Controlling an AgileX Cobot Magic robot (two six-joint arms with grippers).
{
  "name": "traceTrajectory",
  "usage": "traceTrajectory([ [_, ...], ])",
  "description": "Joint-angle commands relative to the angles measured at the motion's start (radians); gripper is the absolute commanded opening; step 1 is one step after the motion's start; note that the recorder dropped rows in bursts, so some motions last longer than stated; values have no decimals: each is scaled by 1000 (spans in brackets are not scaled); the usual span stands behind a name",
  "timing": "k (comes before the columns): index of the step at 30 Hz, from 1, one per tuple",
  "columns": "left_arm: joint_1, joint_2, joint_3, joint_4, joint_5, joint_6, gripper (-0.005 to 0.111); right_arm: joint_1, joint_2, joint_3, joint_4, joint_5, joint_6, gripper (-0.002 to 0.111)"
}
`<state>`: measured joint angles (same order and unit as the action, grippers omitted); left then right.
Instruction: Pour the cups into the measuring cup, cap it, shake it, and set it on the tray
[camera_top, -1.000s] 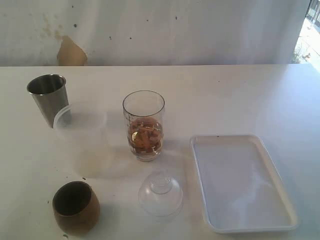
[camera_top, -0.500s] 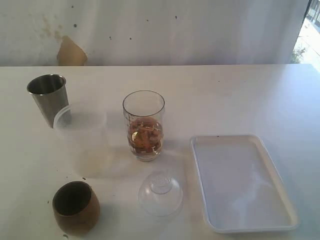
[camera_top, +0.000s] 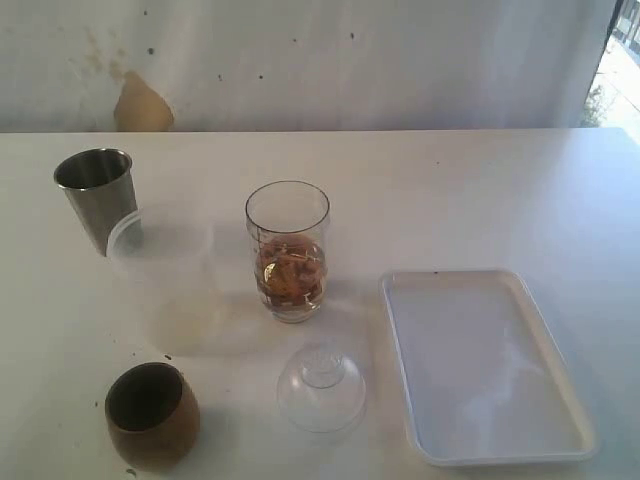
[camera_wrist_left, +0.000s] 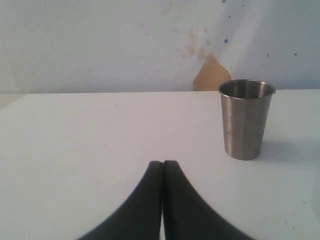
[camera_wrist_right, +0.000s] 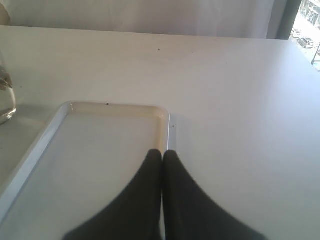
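Steel, frosted plastic and wood: the three cups stand upright down the left of the exterior view. The tumbler (camera_top: 96, 195) is at upper left, the frosted cup (camera_top: 160, 250) sits just beside it and partly in front, and the wooden cup (camera_top: 150, 415) is at lower left, well apart from the other two. That spread leaves each one room to be gripped alone.

The measuring cup (camera_top: 288, 250) stands at centre, open-mouthed. Brownish contents fill about its lower half, so some pouring looks done. Whether the cups are empty I cannot tell; the wooden one shows only a dark inside.

The cap (camera_top: 321, 385) rests on the table (camera_top: 480, 190) just below the measuring cup, knob upward and apart from it. It is close at hand for capping, which I judge to be the next step. The tray (camera_top: 485, 370) lies bare at lower right, near the measuring cup, a short carry for the final set-down.

Neither arm shows in the exterior view. The left gripper (camera_wrist_left: 162, 165) has its jaws pressed together on nothing and faces the tumbler from a distance. The right gripper (camera_wrist_right: 162, 152), likewise pressed together and empty, faces the tray's right rim. Both look parked clear of the work.
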<state>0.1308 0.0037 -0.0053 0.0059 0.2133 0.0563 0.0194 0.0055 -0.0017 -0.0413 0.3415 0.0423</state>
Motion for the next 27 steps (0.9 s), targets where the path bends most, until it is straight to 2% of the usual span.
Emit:
traceTrajectory([
  [1,-4,-4,5,-1,-9,2,0,0,-6,2,-8,-114,-5,0],
  [11,-4,-4,5,-1,-9,2,0,0,-6,2,-8,-682,60,0],
  [16,-4,-4,5,-1,-9,2,0,0,-6,2,-8,-782,308,0],
  [18,-4,-4,5,-1,-9,2,0,0,-6,-5,-8,-760,345,0],
  [20,-4,-4,5,-1,-9,2,0,0,40,-90,17,-744,288,0],
  [22,-4,-4,5,-1,-9,2,0,0,121,-194,18,-638,220,0],
  [23,-4,-4,5,-1,-9,2,0,0,229,-320,18,-460,100,0],
  [24,-4,-4,5,-1,-9,2,0,0,276,-371,18,-380,51,0],
  [25,-4,-4,5,-1,-9,2,0,0,408,-495,14,-195,-56,0],
  [26,-4,-4,5,-1,-9,2,0,0,462,-556,8,-119,-81,0],
  [27,-4,-4,5,-1,-9,2,0,0,598,-674,4,71,-92,0],
])
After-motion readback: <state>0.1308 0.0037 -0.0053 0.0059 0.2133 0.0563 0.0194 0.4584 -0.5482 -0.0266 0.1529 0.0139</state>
